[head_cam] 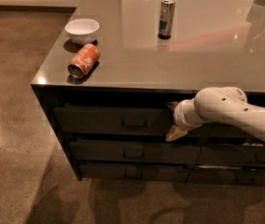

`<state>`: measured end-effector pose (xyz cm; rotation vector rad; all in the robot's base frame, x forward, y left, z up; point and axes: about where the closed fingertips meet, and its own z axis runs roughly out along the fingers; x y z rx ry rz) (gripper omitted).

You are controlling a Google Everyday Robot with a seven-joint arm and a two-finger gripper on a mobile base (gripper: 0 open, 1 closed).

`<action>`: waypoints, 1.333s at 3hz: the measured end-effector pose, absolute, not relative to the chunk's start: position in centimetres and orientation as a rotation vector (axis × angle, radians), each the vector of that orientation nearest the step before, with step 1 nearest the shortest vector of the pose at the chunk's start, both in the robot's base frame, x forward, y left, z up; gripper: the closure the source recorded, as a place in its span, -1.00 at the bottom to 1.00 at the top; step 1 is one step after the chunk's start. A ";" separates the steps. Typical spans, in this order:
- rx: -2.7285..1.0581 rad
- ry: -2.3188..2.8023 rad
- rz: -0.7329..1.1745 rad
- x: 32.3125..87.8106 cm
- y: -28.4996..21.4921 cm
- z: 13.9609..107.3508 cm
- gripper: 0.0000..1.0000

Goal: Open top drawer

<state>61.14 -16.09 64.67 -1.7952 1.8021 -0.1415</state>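
Top drawer (109,119) is sitting directly under the edge of the grey counter (207,64), uppermost in the left column of dark fronts, with its small bar handle (134,123) showing at the centre and nothing touching it. The gripper (172,120) is hovering at the right end of that front, to the right of the handle, its two pale fingers (175,133) standing spread one above the other and gripping nothing. On the counter an orange can (83,60) is lying on its side near a white bowl (82,30), and a taller can (166,17) is standing upright farther back.
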 end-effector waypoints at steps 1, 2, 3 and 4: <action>-1.811 1.805 -0.136 60.3 -16.2 65.9 -0.50; -1.853 1.834 -0.098 58.5 -16.1 65.5 -0.46; -1.898 1.849 -0.049 57.1 -15.2 64.2 -0.34; -1.911 1.856 -0.020 56.1 -15.0 64.0 -0.34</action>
